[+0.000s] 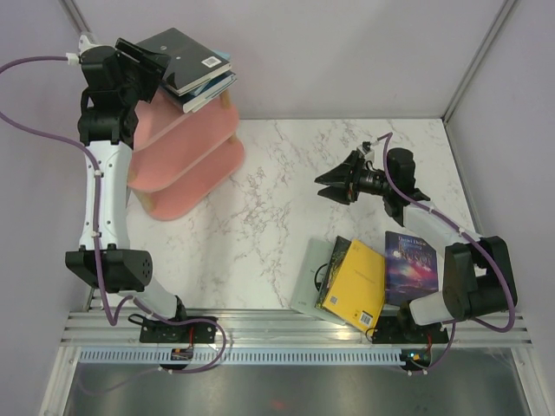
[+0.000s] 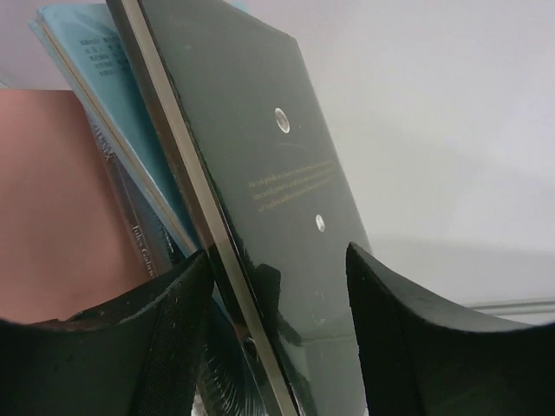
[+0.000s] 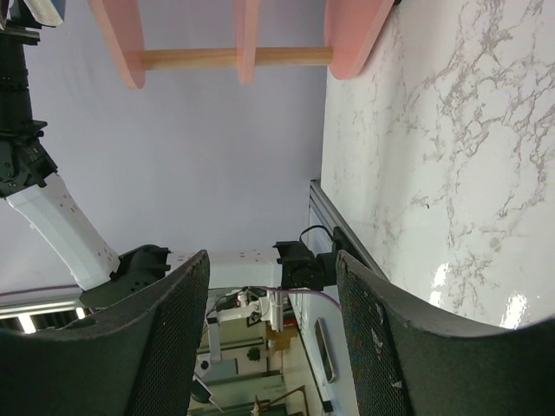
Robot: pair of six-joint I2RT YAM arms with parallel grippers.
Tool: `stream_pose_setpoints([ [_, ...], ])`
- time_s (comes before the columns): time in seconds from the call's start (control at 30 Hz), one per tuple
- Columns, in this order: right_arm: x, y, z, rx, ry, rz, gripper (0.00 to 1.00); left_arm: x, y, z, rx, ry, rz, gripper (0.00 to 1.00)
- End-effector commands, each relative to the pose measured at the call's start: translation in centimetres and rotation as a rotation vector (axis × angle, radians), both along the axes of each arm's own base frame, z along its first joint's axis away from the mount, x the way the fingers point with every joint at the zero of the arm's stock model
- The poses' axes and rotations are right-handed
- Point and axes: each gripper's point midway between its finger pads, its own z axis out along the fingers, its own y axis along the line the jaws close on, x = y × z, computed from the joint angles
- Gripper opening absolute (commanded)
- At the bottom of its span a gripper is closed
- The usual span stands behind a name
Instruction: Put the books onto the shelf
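Note:
The pink three-tier shelf [image 1: 186,165] stands at the back left, and its top board carries a stack of books [image 1: 204,80]. A black book [image 1: 178,48] lies uppermost. My left gripper [image 1: 146,59] is at the stack's left end, open, its fingers straddling the black book [image 2: 260,147]; the right finger [image 2: 390,312] stands clear of the cover. A pale blue book [image 2: 95,69] lies under it. On the table near the right base lie a yellow book [image 1: 355,282], a grey-green one [image 1: 309,277] beneath it and a purple galaxy one [image 1: 414,260]. My right gripper [image 1: 325,186] hovers open and empty.
In the right wrist view the shelf [image 3: 347,35] and its wooden post [image 3: 234,58] show beyond my open right gripper [image 3: 271,256], above the marble table [image 3: 451,156]. Grey walls close the back and sides. An aluminium rail [image 1: 277,325] runs along the near edge.

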Motion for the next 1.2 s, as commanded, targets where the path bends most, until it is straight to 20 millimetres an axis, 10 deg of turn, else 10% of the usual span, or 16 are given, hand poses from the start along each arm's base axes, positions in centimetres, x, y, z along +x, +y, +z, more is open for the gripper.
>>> stream_pose_setpoints([
  [0.0, 0.1, -0.1, 2.0, -0.008, -0.092, 0.001, 0.65, -3.2, 1.3, 3.7, 0.134, -0.071, 0.050, 0.66],
  [0.33, -0.4, -0.2, 1.2, -0.040, -0.077, 0.004, 0.64, -5.7, 3.4, 4.2, 0.279, -0.032, 0.138, 0.69],
  [0.6, 0.5, -2.4, -2.2, -0.350, -0.055, -0.032, 0.64, -12.2, 3.5, 5.5, 0.347, -0.045, 0.143, 0.75],
  [0.93, 1.0, -10.5, -8.1, -0.947, 0.099, -0.152, 0.70, -17.3, -6.7, -7.9, 0.309, 0.177, -0.230, 0.90],
  [1.17, -2.4, -11.8, -12.2, -1.010, 0.225, -0.133, 0.71, -21.8, -19.1, -18.1, 0.274, 0.287, -0.754, 0.90],
])
